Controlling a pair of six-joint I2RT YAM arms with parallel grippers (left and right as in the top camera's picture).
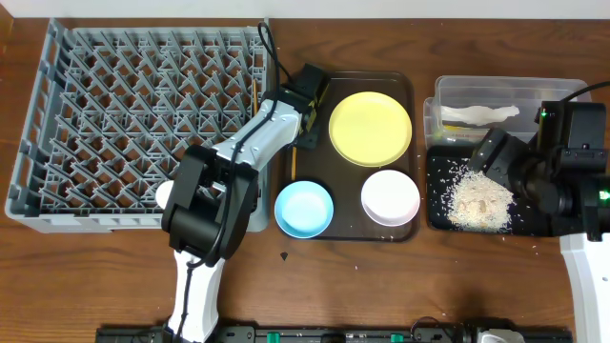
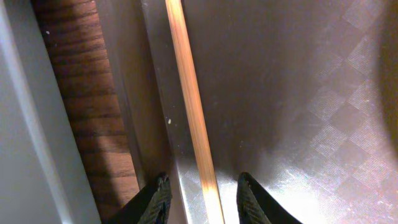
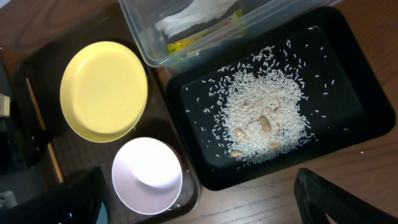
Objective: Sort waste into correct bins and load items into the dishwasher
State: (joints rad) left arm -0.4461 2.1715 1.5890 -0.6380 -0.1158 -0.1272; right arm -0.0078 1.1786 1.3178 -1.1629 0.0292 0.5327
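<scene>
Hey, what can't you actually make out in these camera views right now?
Chopstick: left wrist view, both ends cut off by the frame.
Snack wrapper: right wrist view, mostly under the napkin, print unreadable.
White round thing at the dish rack: overhead, partly hidden by the left arm, unidentifiable.

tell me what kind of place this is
Probably a lab mock-up of a dish-clearing station, not a real kitchen: a grey dish rack, a brown tray with a yellow plate, and a black tray of rice scraps sit on a wooden table.
</scene>
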